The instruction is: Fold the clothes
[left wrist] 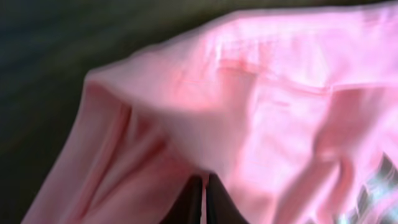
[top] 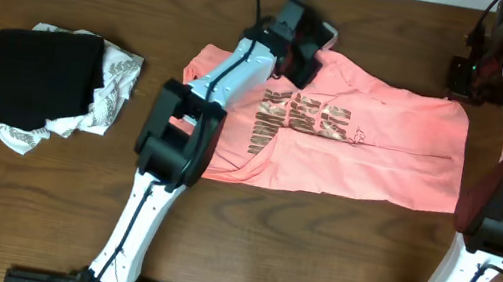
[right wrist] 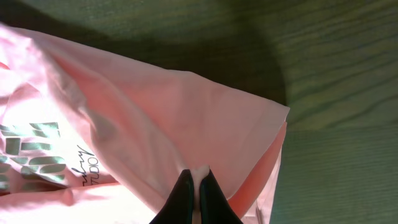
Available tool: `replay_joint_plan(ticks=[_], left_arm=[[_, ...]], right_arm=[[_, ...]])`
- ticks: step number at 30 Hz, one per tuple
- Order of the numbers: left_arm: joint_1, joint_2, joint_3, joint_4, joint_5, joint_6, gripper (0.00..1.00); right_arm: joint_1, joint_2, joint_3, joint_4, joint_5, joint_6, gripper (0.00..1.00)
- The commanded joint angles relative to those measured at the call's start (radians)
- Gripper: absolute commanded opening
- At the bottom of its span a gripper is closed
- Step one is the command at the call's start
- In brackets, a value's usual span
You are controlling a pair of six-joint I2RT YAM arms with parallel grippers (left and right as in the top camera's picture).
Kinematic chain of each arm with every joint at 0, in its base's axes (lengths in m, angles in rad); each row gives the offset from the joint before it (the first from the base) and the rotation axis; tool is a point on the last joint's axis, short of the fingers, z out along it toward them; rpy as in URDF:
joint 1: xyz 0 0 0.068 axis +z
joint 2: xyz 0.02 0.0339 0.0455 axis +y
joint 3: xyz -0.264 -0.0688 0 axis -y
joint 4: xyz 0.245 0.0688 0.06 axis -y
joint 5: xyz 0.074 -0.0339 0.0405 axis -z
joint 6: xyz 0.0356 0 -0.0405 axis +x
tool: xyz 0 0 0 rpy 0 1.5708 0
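Note:
The salmon-pink T-shirt (top: 372, 145) lies spread across the middle of the table, its gold lettering (top: 301, 117) facing up. My left gripper (top: 303, 56) is at the shirt's far edge and is shut on a pinch of pink fabric (left wrist: 186, 124), with the fingertips (left wrist: 204, 182) pressed together. My right gripper (top: 472, 75) is at the shirt's far right corner and is shut on pink fabric (right wrist: 186, 118), which shows between the fingertips (right wrist: 199, 174). The shirt's edge hangs lifted in both wrist views.
A folded black garment (top: 42, 76) lies on a white cloth with grey pattern (top: 110, 88) at the left of the table. Bare wood table (top: 315, 252) runs along the front. The arm bases stand at the front edge.

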Motion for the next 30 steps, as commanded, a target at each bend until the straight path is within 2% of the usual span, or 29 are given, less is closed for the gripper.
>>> replay_joint_plan(ticks=[1,7,11,12,13,14,20,30], left_arm=[[0.011,-0.126,0.008,-0.087,-0.043,0.032,0.06],[0.011,-0.198,0.008,-0.231,-0.047,0.043,0.06],[0.009,-0.196,0.008,-0.221,-0.046,0.045,0.06],[0.006,-0.19,0.008,-0.207,-0.046,0.045,0.1],[0.004,-0.183,0.008,-0.188,-0.046,0.045,0.23],[0.002,-0.179,0.006,-0.167,-0.046,0.044,0.31],[-0.013,-0.122,0.003,-0.025,-0.045,0.044,0.49],[-0.024,-0.01,0.003,0.105,-0.041,0.043,0.54]], right_arm=[[0.005,-0.028,0.013,-0.001,0.007,-0.011,0.01],[0.005,-0.028,0.013,-0.028,0.007,-0.011,0.01],[0.007,-0.028,0.013,-0.038,0.006,-0.011,0.01],[0.007,-0.028,0.013,-0.038,0.006,-0.011,0.01],[0.007,-0.028,0.013,-0.038,0.006,-0.011,0.01],[0.007,-0.028,0.013,-0.038,0.006,-0.011,0.01],[0.007,-0.028,0.013,-0.039,0.006,-0.011,0.01],[0.006,-0.028,0.013,-0.029,0.006,-0.011,0.01]])
